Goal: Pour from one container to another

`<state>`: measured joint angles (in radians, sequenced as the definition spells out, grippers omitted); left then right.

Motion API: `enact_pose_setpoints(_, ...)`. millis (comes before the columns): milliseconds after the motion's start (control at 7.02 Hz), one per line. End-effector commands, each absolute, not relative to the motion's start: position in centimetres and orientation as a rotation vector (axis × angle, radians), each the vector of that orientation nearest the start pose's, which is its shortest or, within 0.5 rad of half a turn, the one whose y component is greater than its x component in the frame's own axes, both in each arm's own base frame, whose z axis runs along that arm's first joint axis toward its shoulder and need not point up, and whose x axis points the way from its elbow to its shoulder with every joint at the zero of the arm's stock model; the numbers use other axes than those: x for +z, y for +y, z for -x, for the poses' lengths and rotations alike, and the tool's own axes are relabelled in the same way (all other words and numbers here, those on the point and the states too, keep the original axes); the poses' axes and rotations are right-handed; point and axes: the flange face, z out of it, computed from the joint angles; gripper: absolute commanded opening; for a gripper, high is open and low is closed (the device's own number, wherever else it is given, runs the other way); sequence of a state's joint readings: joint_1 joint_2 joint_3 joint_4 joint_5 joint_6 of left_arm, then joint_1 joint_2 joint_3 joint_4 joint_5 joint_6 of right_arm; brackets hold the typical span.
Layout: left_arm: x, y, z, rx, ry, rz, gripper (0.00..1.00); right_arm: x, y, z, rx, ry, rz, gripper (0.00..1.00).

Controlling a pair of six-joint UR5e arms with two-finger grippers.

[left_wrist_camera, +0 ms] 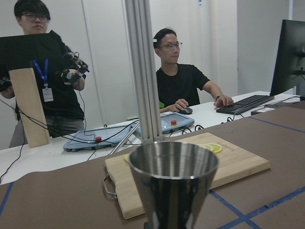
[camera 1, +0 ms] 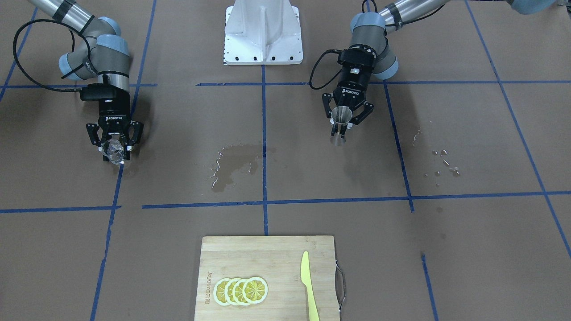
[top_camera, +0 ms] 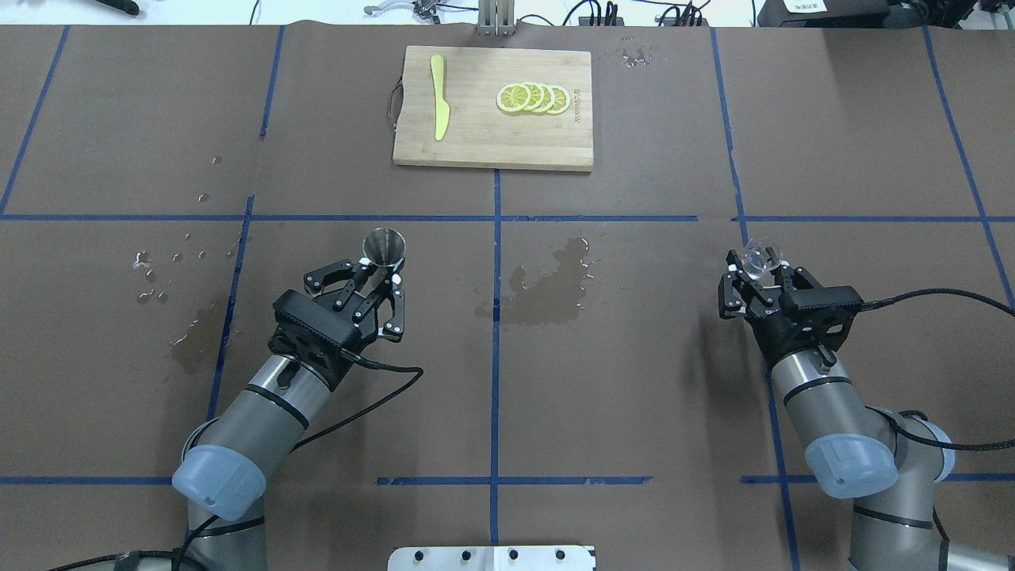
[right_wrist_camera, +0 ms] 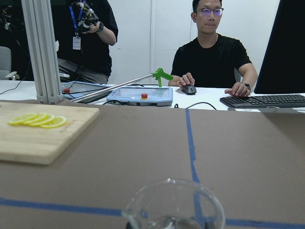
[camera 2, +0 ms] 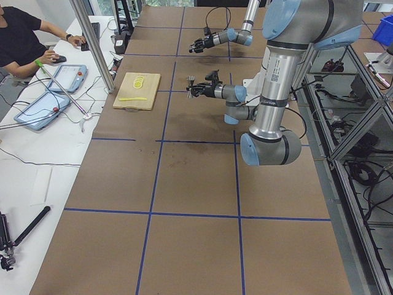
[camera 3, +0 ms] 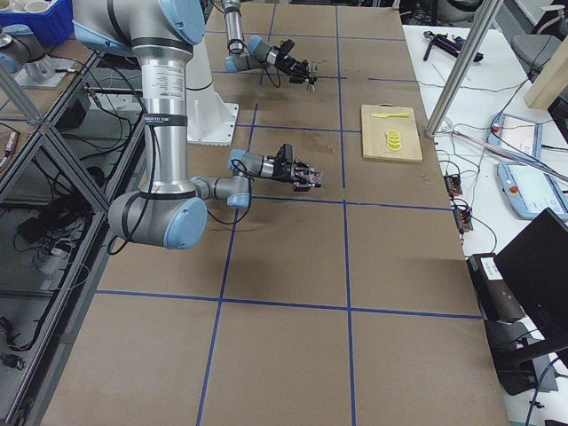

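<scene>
At 9 o'clock of the spill (top_camera: 555,277), a steel cup (top_camera: 384,244), judged slick, is clamped at its narrow middle by the left end effector (top_camera: 386,270). A glass (top_camera: 761,255), judged fragile, is clamped by the right end effector (top_camera: 759,274).

Bright, even ceiling light fills the room, and shadows on the brown table (top_camera: 634,357) lie soft and short. The spilled water (camera 1: 232,165) glints a little. Up close, the steel cup (left_wrist_camera: 174,176) carries dull reflections, and the glass (right_wrist_camera: 167,214) looks blurred.

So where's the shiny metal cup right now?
In the overhead view, the metal cup is left of centre, held in the left gripper, with the dark wet patch off to its right.
</scene>
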<state>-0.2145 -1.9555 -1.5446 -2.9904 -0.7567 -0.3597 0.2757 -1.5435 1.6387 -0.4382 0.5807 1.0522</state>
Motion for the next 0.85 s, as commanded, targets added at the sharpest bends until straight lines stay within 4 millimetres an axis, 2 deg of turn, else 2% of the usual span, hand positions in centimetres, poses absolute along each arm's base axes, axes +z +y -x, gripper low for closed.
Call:
enact_pose_setpoints(0, 26.4, -31.1, -54.8, 0.179, 1.033, -1.468, 0.00, 39.8, -34.0, 38.6, 0.358, -0.757, -1.266, 0.02)
enact_pose_setpoints(142, 23.6, -30.9, -57.6, 0.240, 1.117, -1.457, 0.00, 36.8, -33.5, 37.6, 0.339, -0.795, -1.281, 0.02)
enact_pose_setpoints(285, 22.2, -30.8, -59.3, 0.288, 1.164, -1.450, 0.00, 34.8, -32.9, 36.9, 0.303, -0.815, -1.297, 0.02)
enact_pose_setpoints(427, 22.3, -30.9, -60.6, 0.286, 1.190, -1.462, 0.00, 32.9, -32.5, 36.8, 0.267, -0.854, -1.301, 0.02)
enact_pose_setpoints(569, 24.5, -30.9, -61.5, 0.265, 1.239, -1.486, 0.00, 31.6, -32.6, 37.9, 0.244, -0.839, -1.289, 0.02)
enact_pose_setpoints(712, 25.7, -31.0, -62.0, 0.287, 1.212, -1.501, 0.00, 30.2, -32.0, 37.9, 0.204, -0.798, -1.271, 0.02)
